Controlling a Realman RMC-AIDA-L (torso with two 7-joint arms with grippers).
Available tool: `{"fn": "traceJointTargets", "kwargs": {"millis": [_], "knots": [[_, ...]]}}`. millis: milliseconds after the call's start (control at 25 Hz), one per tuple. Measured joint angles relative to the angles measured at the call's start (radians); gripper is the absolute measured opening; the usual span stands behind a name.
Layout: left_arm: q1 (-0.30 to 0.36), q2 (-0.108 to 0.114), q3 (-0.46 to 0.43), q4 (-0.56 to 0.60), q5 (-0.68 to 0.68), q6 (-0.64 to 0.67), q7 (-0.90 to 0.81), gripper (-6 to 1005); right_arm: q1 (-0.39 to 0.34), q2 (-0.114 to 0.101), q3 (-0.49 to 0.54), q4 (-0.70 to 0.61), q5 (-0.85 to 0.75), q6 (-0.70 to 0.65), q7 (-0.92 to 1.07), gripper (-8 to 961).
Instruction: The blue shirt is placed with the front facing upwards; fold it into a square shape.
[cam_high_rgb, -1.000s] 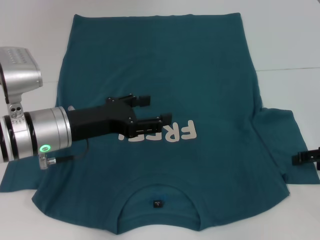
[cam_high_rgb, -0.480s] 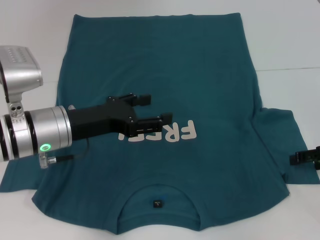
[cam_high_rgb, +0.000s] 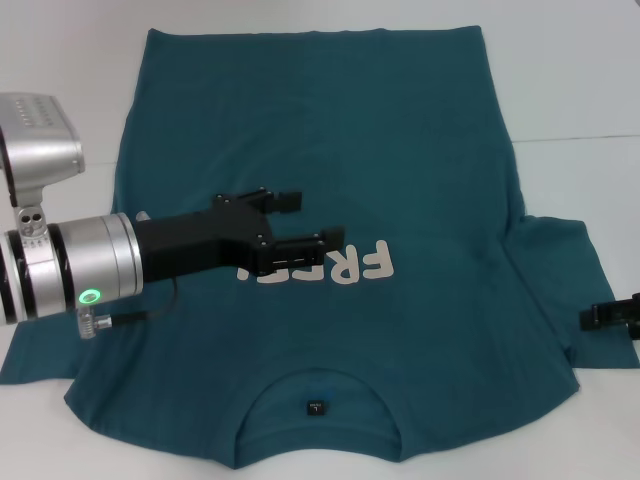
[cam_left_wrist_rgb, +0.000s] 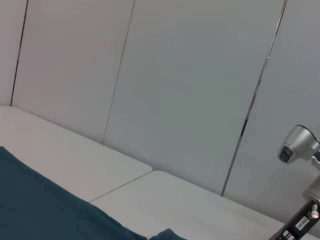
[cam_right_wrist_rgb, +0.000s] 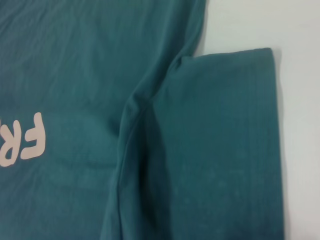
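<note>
The blue shirt (cam_high_rgb: 330, 150) lies flat, print up, on the white counter (cam_high_rgb: 580, 80), left gripper (cam_high_rgb: 312, 218) spread over its chest, right gripper (cam_high_rgb: 610, 315) by the sleeve, open.

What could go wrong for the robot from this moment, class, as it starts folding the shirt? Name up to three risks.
1. The left gripper hangs open over the chest print of the blue shirt, not at an edge; closing there would grip only air.
2. The right gripper is only partly in view beside the right sleeve; it may miss the hem.
3. That sleeve creases at the armpit, so a fold may come out uneven.
</note>
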Motion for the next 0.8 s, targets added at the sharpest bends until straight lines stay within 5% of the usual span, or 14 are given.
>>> {"fn": "traceJointTargets", "kwargs": {"millis": [800], "knots": [[0.002, 0.000, 0.000, 0.002, 0.000, 0.011, -0.005, 874, 0.002, -0.004, 0.004, -0.003, 0.001, 0.001, -0.008, 941]]}}
